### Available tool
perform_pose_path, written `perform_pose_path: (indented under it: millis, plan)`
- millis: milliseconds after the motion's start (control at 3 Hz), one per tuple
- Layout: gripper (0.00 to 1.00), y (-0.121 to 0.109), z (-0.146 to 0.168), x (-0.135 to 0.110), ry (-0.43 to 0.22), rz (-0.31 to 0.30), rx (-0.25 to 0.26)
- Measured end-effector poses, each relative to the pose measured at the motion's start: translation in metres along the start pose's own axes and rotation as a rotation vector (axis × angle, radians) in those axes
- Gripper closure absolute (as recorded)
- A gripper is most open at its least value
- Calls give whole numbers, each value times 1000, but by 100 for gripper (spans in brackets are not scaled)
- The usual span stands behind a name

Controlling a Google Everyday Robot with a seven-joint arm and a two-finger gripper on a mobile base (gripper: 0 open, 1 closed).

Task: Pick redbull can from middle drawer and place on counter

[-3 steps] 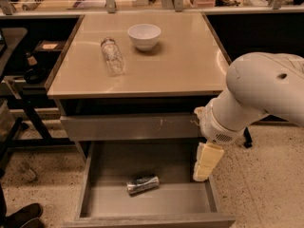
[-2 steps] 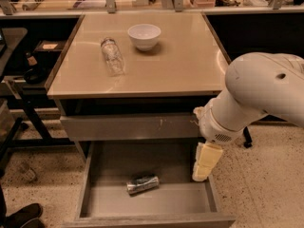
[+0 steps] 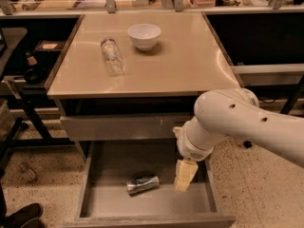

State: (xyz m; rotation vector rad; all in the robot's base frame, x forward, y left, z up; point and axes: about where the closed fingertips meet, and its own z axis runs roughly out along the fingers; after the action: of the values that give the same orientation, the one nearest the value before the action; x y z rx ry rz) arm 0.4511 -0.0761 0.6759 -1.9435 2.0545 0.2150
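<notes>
The redbull can [image 3: 143, 184] lies on its side on the floor of the open middle drawer [image 3: 104, 201], left of centre. My gripper [image 3: 184, 177] hangs from the white arm [image 3: 237, 122] into the drawer, just right of the can and apart from it. The beige counter [image 3: 175, 65] sits above the drawer.
A clear bottle [image 3: 112, 55] lies on its side on the counter's left part. A white bowl [image 3: 144, 35] stands at the back middle of the counter. A grey drawer front [image 3: 118, 126] is above the open drawer. Dark shelving and clutter stand to the left and right.
The arm and gripper have shifted left toward the can. The can, bottle and bowl have not moved.
</notes>
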Motion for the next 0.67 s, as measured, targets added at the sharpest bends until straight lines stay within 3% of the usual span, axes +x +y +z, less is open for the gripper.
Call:
perform_pose_path:
  millis: [667]
  plan:
    - [0,3,15,-6,-21,-6,-4]
